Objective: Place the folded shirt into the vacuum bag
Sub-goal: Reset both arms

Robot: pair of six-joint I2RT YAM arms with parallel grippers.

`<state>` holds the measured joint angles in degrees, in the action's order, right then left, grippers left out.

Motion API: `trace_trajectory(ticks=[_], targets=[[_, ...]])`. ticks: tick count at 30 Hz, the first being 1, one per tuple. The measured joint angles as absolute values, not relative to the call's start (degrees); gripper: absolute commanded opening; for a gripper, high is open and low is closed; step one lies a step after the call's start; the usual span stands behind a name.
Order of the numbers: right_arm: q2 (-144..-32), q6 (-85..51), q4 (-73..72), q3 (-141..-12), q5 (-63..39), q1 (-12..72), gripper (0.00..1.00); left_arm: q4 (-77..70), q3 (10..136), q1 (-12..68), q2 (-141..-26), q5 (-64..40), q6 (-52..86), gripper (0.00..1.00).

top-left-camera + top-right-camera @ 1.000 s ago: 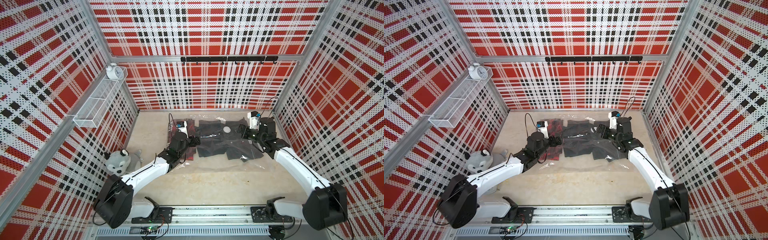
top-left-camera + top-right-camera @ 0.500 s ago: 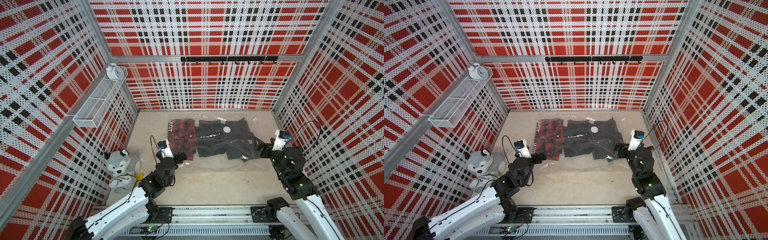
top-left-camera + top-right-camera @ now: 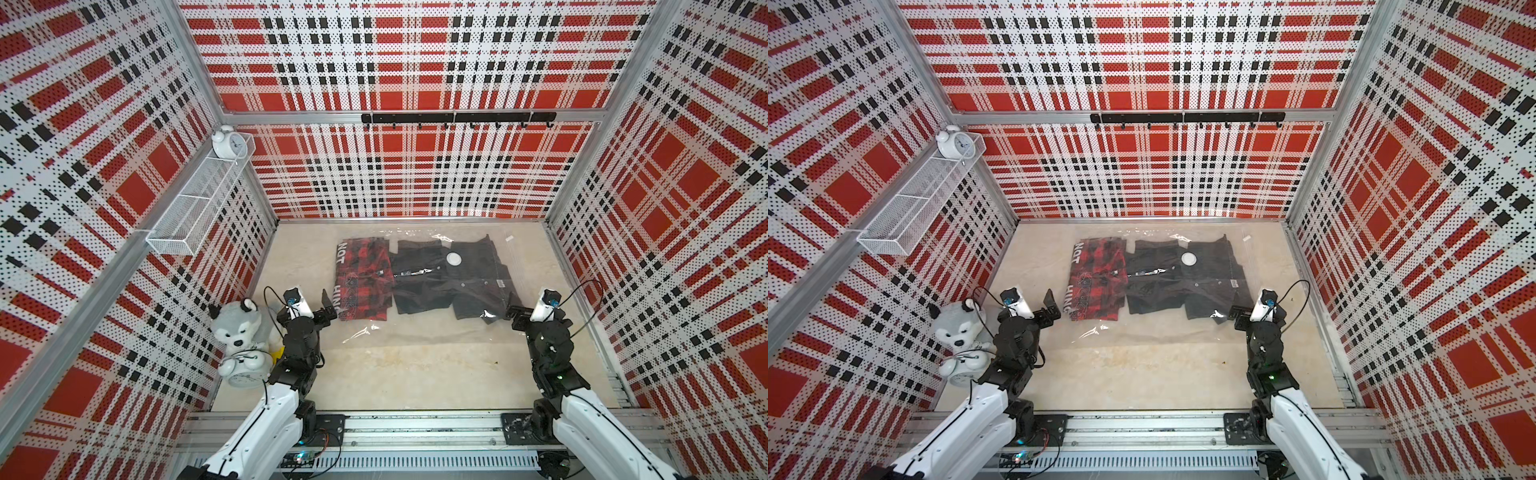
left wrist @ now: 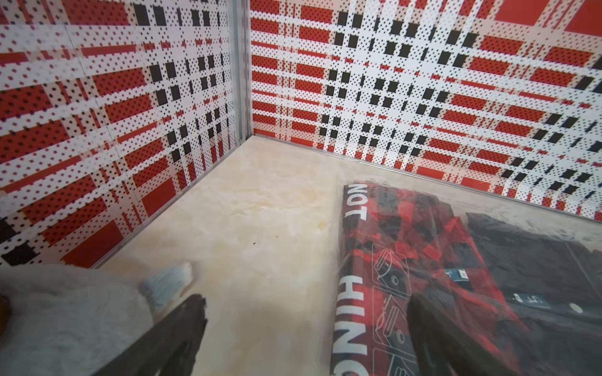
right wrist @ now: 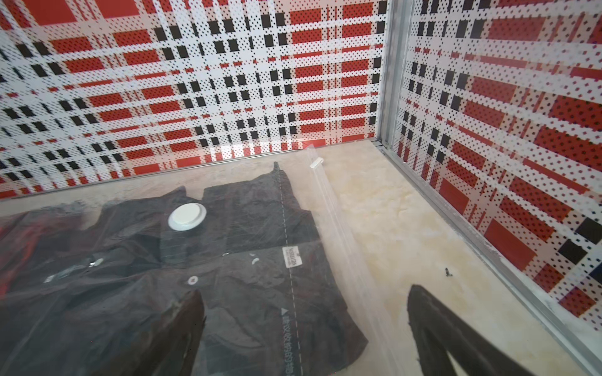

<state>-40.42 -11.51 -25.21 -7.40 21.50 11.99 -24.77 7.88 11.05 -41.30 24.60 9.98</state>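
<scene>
Snagging threatens: dark grey folded shirt (image 3: 449, 282), inside the clear crinkly vacuum bag (image 3: 436, 330) far centre, has a corner beside the clear zip strip (image 5: 338, 234); left gripper (image 3: 328, 307) and right gripper (image 3: 515, 316) gape wide, empty, nearside.

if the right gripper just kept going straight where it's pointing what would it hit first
Probably the plaid back wall, passing above the vacuum bag; the open right gripper points nearly level, depth uncertain.

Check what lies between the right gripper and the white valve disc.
Only the dark shirt, flat inside the clear vacuum bag, spans from the right gripper to the valve disc; the right wrist view shows it.
</scene>
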Motion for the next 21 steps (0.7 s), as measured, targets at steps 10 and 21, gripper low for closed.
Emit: trace_trajectory(ticks=[10, 21], targets=[[-66.8, -11.8, -51.5, -5.6, 19.7, 3.4, 1.00, -46.7, 0.5, -0.2, -53.8, 17.9, 6.6, 0.98], [-78.9, -8.4, -67.7, -8.1, 17.0, 2.8, 1.00, -74.3, 3.4, -3.9, -78.5, 10.5, 6.5, 0.99]])
